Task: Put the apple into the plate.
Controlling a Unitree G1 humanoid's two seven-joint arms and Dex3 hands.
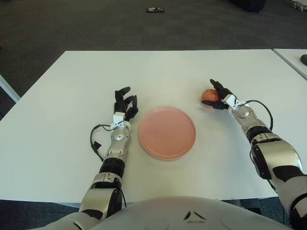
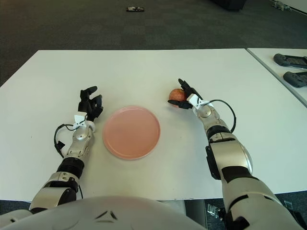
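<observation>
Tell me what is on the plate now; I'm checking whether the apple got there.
Nothing: the plate shows a bare pink surface, fully visible. The apple is still on the table, by the right hand.

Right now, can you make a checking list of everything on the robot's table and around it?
Surface: white table, flat.
Job's things: apple on the table, right of the pink plate; plate holds nothing.
Clutter: nothing seen.
Hands: right hand open at the apple; left hand beside the plate's left edge, fingers relaxed.
Cables: black cable loops by the left wrist.
Surroundings: dark carpet; second table with dark controllers.
</observation>
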